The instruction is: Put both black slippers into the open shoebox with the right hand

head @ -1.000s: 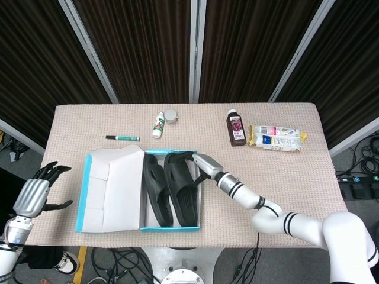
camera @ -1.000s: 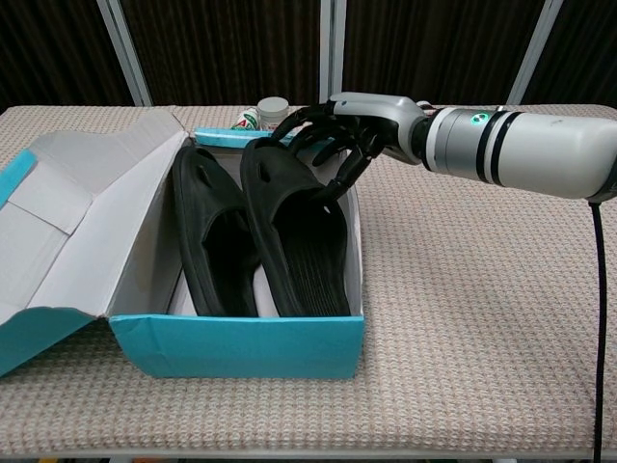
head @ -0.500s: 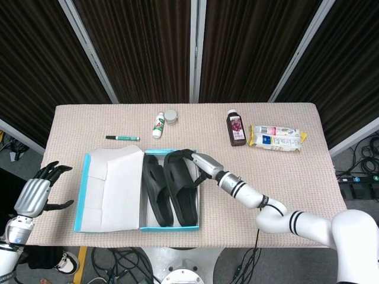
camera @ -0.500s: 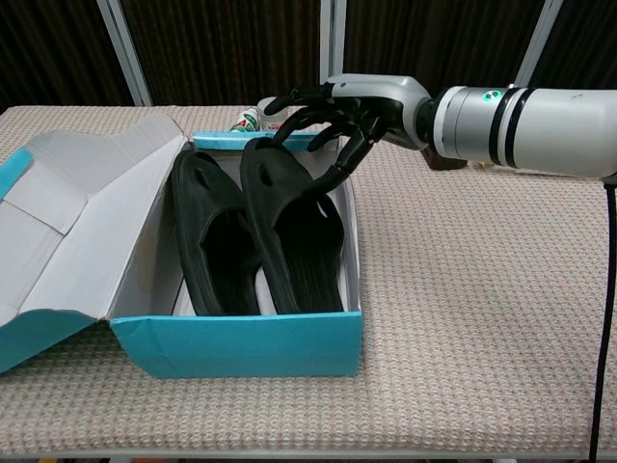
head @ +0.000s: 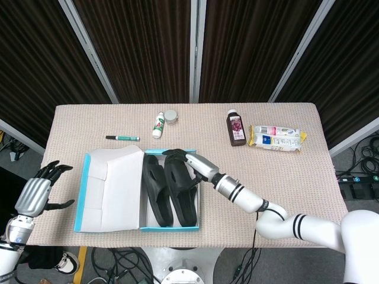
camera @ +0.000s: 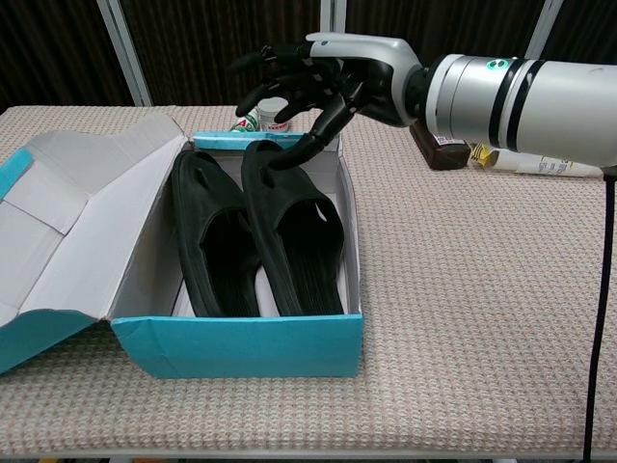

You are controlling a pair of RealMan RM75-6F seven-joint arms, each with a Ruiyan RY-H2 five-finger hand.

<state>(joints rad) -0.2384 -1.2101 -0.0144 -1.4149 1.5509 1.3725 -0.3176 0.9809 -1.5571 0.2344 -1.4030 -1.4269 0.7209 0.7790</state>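
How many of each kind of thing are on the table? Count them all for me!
Black slippers: 2
Shoebox: 1
Pen: 1
White bottle: 1
Small round jar: 1
Dark bottle: 1
Yellow and white packet: 1
Total: 8

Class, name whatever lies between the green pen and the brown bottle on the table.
In the head view, a white bottle and small round jar lie between the green pen and brown bottle.
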